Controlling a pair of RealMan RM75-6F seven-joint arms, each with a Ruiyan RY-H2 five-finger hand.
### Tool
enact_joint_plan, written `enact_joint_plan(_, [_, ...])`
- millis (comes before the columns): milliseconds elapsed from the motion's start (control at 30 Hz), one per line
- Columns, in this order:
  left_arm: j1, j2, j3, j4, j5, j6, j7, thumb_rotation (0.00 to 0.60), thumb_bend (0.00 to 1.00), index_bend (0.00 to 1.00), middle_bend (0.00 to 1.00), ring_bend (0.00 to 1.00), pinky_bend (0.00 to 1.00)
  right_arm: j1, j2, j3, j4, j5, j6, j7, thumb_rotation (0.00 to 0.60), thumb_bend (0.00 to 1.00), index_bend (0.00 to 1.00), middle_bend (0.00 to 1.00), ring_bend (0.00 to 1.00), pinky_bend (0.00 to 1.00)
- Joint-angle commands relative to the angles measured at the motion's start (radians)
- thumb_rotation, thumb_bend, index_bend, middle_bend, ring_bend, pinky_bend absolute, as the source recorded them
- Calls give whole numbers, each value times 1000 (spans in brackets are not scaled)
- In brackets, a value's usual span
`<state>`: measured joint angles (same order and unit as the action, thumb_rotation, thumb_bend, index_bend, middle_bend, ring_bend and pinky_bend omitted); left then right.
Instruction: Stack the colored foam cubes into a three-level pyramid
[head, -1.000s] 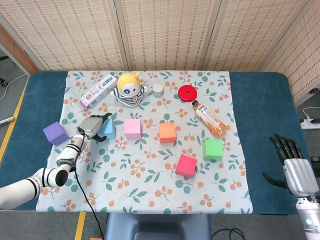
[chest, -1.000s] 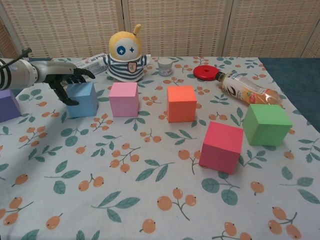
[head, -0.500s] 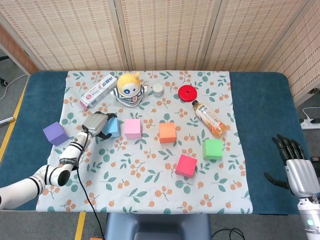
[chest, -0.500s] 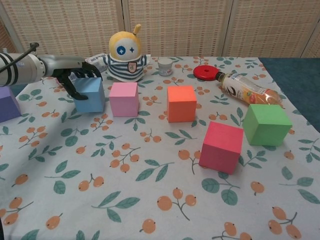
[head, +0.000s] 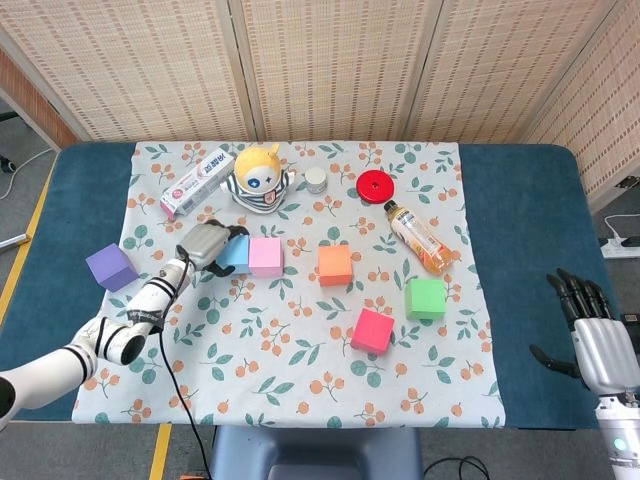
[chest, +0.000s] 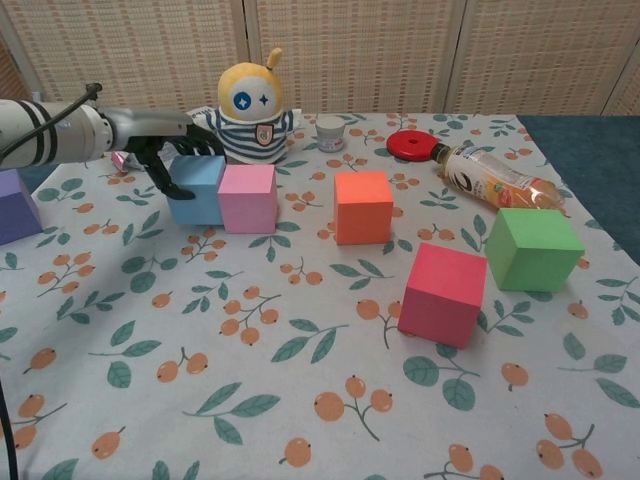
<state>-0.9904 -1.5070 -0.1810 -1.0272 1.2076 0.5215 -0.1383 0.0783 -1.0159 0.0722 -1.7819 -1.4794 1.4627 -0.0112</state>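
Setting: floral cloth (head: 300, 350) over a blue table (head: 520, 220), reed screens behind, and your cubes scattered across it
Just changed: your left hand (head: 207, 243) has carried the blue cube (chest: 198, 188) rightward over the last second, and now it sits flush against the pink cube (chest: 247, 197)
Left hand: fingers draped over the blue cube's top and left side, wrapped on it, and it looks like you're holding it rather than just nudging
Right hand: your right hand (head: 592, 335) hangs off the table's right edge, fingers spread, nothing in it
What it means: you've got two cubes of a base row side by side; the orange cube (chest: 362, 206) stands a little apart to the right, so my read is it should close up next
Still loose: red cube (chest: 443, 293) and green cube (chest: 532, 248) near each other at front right, purple cube (head: 111, 267) alone at far left, nothing stacked yet
Writing: the toothpaste box (head: 196, 182) carries red print, too small for you to read; the bottle (head: 419, 238) label is unreadable too
Bystanders: yellow doll (chest: 251, 108), small jar (chest: 330, 132), red disc (chest: 408, 144), all behind the row
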Motion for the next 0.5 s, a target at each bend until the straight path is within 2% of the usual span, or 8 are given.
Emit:
enact_joint_plan(33, [-7,-12,5,17,15,-12,-18,600,333,209,263,252,156,0,-1,1,-1,4,-1,-3,597,0,0,0,0,0])
enact_joint_plan(167, [-13,-23,9,33,29,-27,-44,600,332,192,230,225,150,1,-3,2,-2,9,-4,-7,598,0,0,0,0,0])
enact_joint_plan(367, [-14,-24,15,42,49,-38,-77,600,334,100,150,143,135,3,-3,4,-4,14,-8,-11,598,0,0,0,0,0])
enact_joint_plan(500, [-11,-20,20,42,60,-34,-87,600,333,79,116,109,132,5,-3,5,-5,16,-11,-12,597,0,0,0,0,0])
